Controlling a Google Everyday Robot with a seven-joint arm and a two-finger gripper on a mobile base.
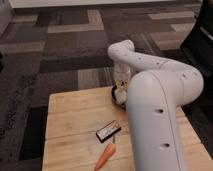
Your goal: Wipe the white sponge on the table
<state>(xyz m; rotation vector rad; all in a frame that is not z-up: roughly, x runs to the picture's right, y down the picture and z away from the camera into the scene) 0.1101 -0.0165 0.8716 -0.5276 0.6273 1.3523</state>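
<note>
While hovering over the table, the tool is closed.
</note>
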